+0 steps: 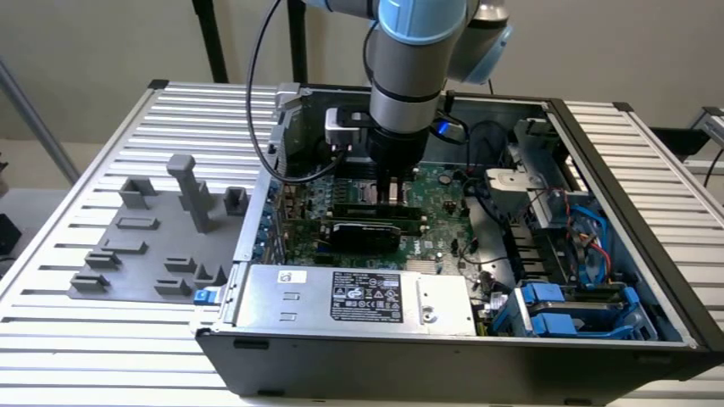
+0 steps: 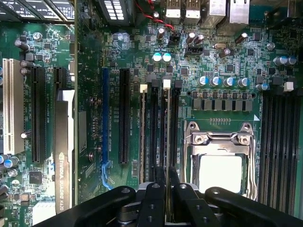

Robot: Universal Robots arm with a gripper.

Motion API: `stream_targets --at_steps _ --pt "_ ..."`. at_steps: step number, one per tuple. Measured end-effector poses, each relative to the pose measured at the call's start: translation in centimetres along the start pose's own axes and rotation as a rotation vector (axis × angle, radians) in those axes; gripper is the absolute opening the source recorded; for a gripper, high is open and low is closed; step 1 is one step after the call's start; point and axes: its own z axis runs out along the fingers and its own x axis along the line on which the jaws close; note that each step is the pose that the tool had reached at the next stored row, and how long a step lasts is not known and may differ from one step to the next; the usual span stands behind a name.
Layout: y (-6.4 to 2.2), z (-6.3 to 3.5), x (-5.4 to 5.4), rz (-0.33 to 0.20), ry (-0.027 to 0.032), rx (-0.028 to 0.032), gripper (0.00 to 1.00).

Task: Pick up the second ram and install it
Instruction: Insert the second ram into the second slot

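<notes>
I see my gripper (image 2: pixel 165 189) nearly closed, pinching the second ram (image 2: pixel 166 137) edge-on between its jaws; the stick runs straight out ahead, along the memory slots (image 2: pixel 154 132) on the motherboard (image 2: pixel 227 56).

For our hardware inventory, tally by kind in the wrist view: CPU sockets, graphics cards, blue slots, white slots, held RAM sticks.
CPU socket: 1
graphics card: 1
blue slot: 1
white slot: 1
second ram, in the gripper: 1
Total: 5
</notes>
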Motion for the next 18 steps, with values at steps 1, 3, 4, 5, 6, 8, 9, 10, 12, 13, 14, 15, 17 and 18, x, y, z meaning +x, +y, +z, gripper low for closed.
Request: stream_targets --at_steps 1,3,4,5,6,8,9,10,12,13,14,15,17,18 --pt "0.00 0.03 -0.02 0.000 0.0001 -0.0001 0.14" --pt "0.00 0.09 -0.06 0.000 0.0002 -0.0001 0.14" --pt "-0.01 0.13 -0.08 0.000 0.0001 -0.0001 0.14" --pt "0.00 0.17 -0.09 0.000 0.0000 0.0000 0.14" --pt "0.00 0.20 -0.10 0.000 0.0002 -0.0001 0.14" --pt "-0.01 0.27 -0.12 0.000 0.0001 0.0000 0.14" --pt "-0.01 0.31 -0.13 0.000 0.0000 0.0000 0.14" --pt "-0.01 0.34 -0.14 0.000 0.0000 0.0000 0.14" --pt "-0.01 0.41 -0.16 0.000 -0.0006 0.0001 0.14" --pt "-0.01 0.41 -0.16 0.000 -0.0003 0.0000 0.21" --pt "-0.01 0.41 -0.16 0.000 -0.0001 0.0000 0.21" --pt "-0.01 0.40 -0.16 0.000 0.0000 0.0000 0.21" --pt "0.00 0.15 -0.16 0.000 -0.0001 0.0000 0.28" --pt "0.00 -0.11 -0.18 0.000 -0.0002 0.0000 0.28"
